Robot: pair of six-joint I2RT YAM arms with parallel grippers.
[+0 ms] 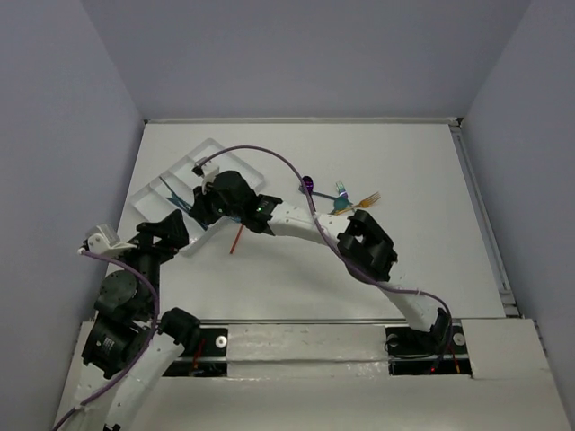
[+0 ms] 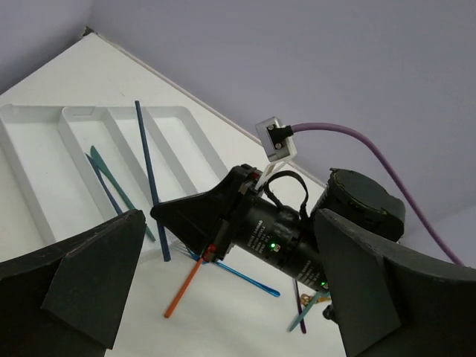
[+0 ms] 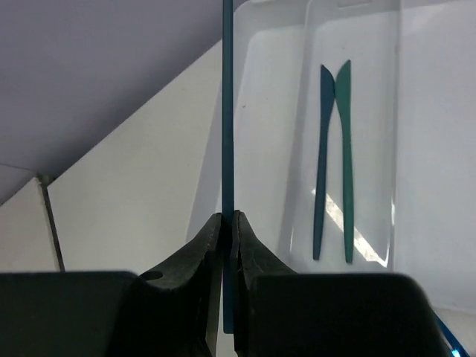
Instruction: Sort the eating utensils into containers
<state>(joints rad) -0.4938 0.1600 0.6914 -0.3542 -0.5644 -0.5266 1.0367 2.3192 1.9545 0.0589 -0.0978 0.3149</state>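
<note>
At the near-left of the bench (image 1: 431, 206), the left gripper (image 1: 176, 228) hangs with its jaws spread wide and nothing between them, pointing toward 1 o'clock at the tray's near end. Just beyond it an orange utensil (image 1: 235, 240) lies on the bare surface beside the tray's near corner. A blue utensil (image 2: 245, 275) lies with one end close to it.

The right arm stretches from 5 o'clock toward 10 o'clock. The right gripper (image 3: 229, 217) is pinched tight on a thin dark-blue utensil (image 3: 227, 111), seen edge-on, so its kind cannot be told. That piece juts past the fingertips over the white cutlery tray (image 2: 30, 149), which sits at 10 o'clock, turned on a diagonal. In the compartment next to the held piece, a navy knife (image 3: 322, 163) and a teal knife (image 3: 346, 163) lie side by side, almost touching.

Farther off, at 1 o'clock, a purple spoon (image 1: 308, 185), a teal utensil (image 1: 342, 199) and an orange fork (image 1: 369, 197) lie in a loose cluster, well apart from the tray.
</note>
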